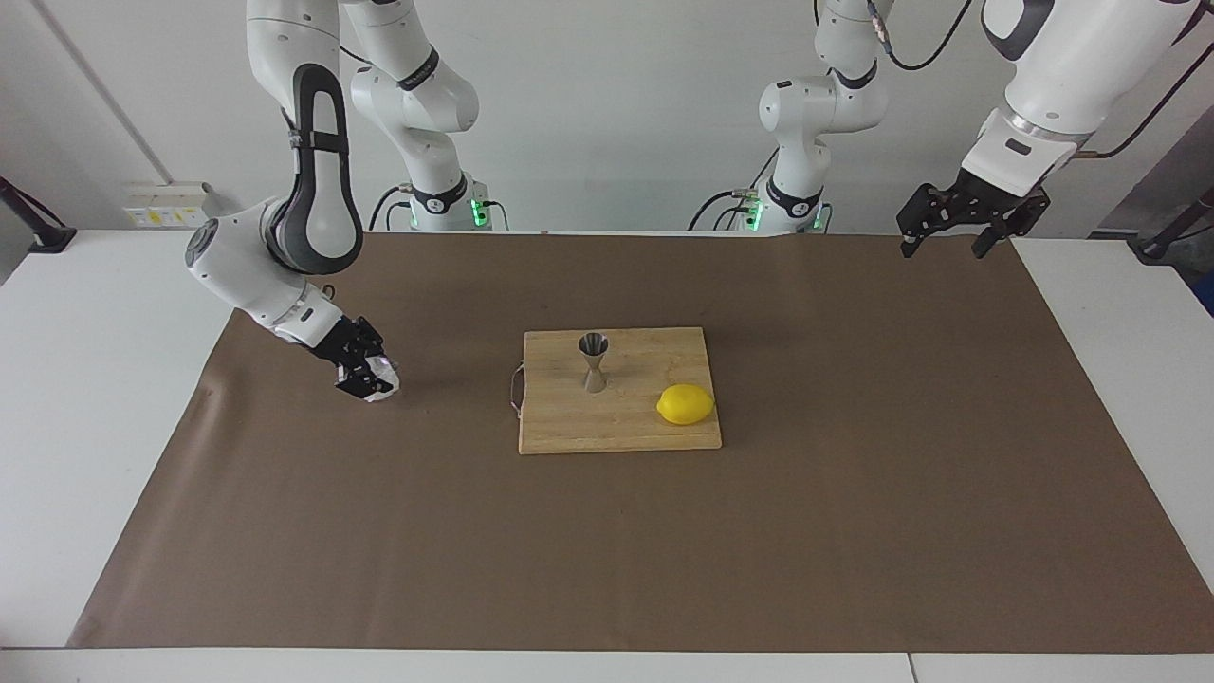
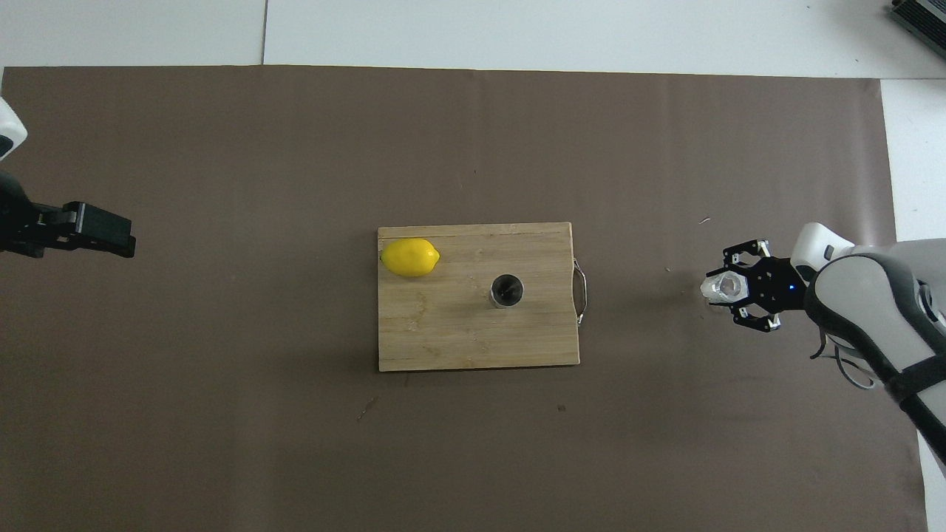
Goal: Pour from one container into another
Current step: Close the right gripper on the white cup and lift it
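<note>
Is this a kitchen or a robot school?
Probably a robot lab set up like a kitchen: two white robot arms stand at a table covered in brown paper, with a wooden cutting board, a yellow lemon and a shiny steel hourglass-shaped jigger.
</note>
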